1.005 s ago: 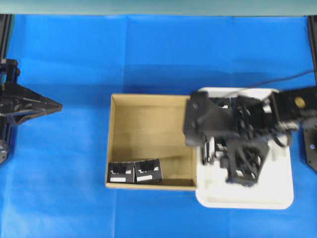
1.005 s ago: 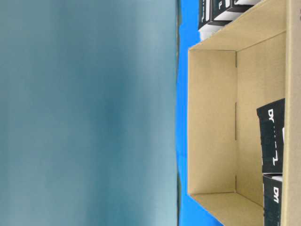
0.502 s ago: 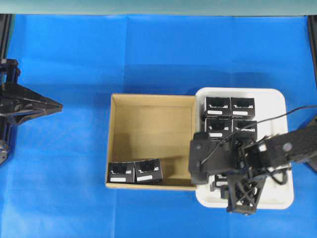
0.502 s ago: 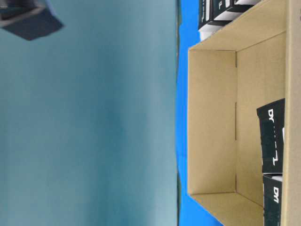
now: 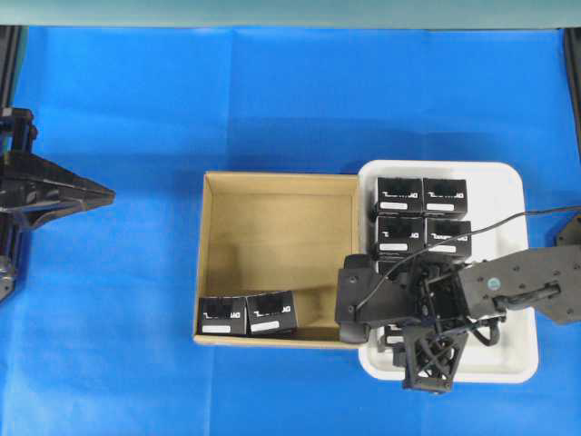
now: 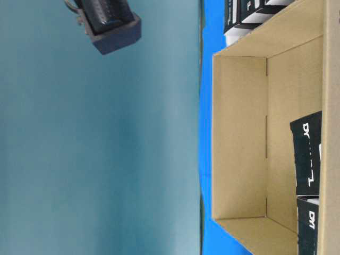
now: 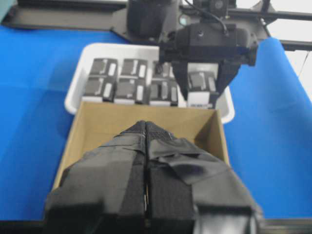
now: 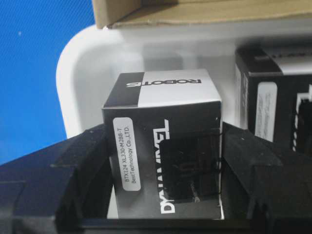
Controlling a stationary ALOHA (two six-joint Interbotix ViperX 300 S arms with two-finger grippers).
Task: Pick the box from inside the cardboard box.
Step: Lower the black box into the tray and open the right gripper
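Note:
The cardboard box (image 5: 272, 236) lies at the table's middle with two black boxes (image 5: 222, 315) (image 5: 270, 312) side by side in its near-left corner. My right gripper (image 8: 165, 141) is shut on a third black box (image 8: 163, 161), its fingers pressing on both sides. It hangs just over the near-left corner of the white tray (image 8: 87, 63), beside the cardboard box's wall. The left wrist view shows that gripper (image 7: 201, 92) with the box (image 7: 201, 85) behind the cardboard box (image 7: 97, 122). My left gripper (image 5: 107, 193) is shut and holds nothing, well left of the cardboard box.
The white tray (image 5: 513, 227) touches the cardboard box's right side and holds several black boxes (image 5: 422, 213) in its far half. Blue cloth covers the table. In the table-level view part of the right arm (image 6: 109, 21) shows at the top left.
The right arm has swung from the tray's far half toward its near-left corner, uncovering several boxes there. The left arm has not moved.

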